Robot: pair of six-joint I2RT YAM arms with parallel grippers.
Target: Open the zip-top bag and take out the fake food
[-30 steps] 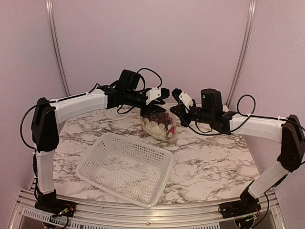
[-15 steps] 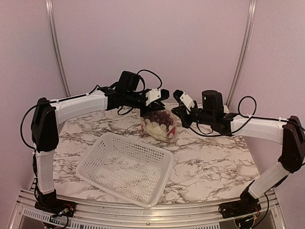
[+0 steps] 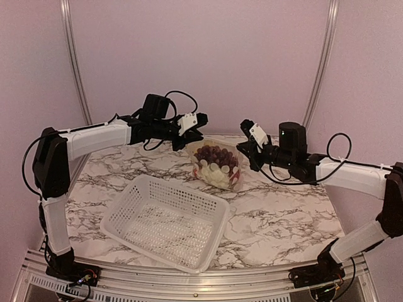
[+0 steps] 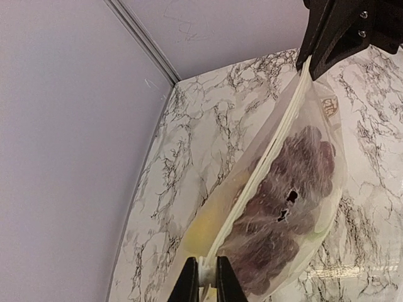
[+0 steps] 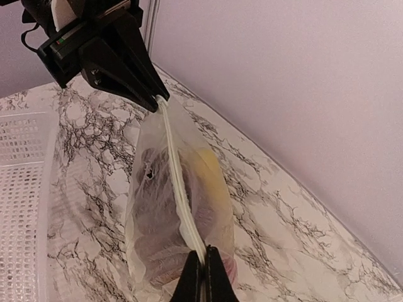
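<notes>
Since a second ago the left tool (image 3: 192, 133) and the right tool (image 3: 244, 146) have been drawn apart, so the zip strip (image 5: 179, 189) of the bag (image 3: 217, 168) is now pulled tight between them. Each tool is closed on one end of this strip. The zip seems still shut, so the opening is judged not yet done. The bag is held over the back of the worktop (image 3: 283, 214), behind the basket (image 3: 167, 220). It is clear and crinkled. Purple grapes (image 3: 214, 153), white pieces (image 3: 217, 175) and a yellow piece (image 5: 211, 170) are seen inside.

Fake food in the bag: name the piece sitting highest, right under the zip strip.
The dark purple grape bunch: it fills the top of the zip-top bag, while the white pieces and the red piece lie below it.
</notes>
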